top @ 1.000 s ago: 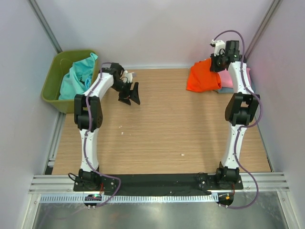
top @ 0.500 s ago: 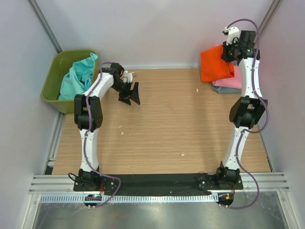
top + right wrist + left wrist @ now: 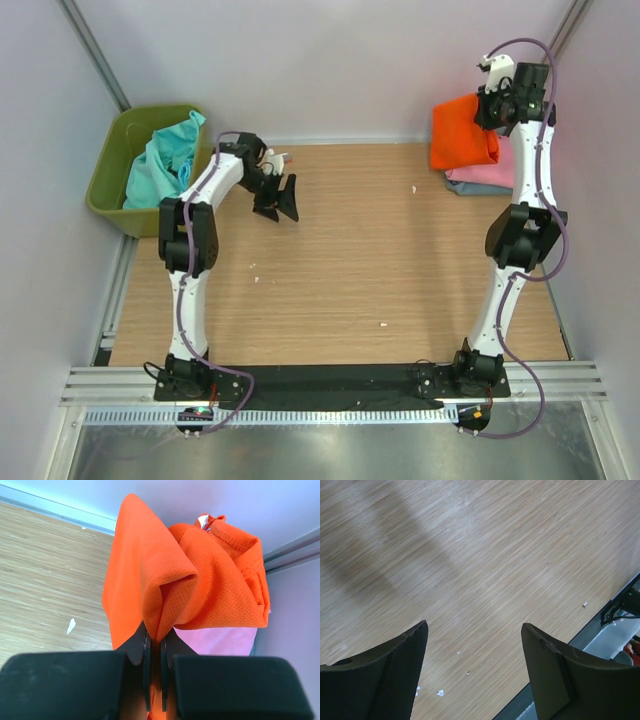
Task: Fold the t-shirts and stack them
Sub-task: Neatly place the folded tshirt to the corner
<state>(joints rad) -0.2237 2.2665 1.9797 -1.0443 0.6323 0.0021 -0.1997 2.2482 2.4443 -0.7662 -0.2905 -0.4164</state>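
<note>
Two right gripper (image 3: 154, 660) fingers pinch the bright orange cloth t-shirt (image 3: 165, 575) above the wooden worktop's (image 3: 380, 260) far right corner; the left gripper's (image 3: 474, 626) fingers are spread.

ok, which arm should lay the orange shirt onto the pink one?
Right. The right gripper is shut on the orange t-shirt, which hangs over the pink t-shirt at the far right. The left gripper is open and empty over the table near the bin, on the opposite side.
</note>
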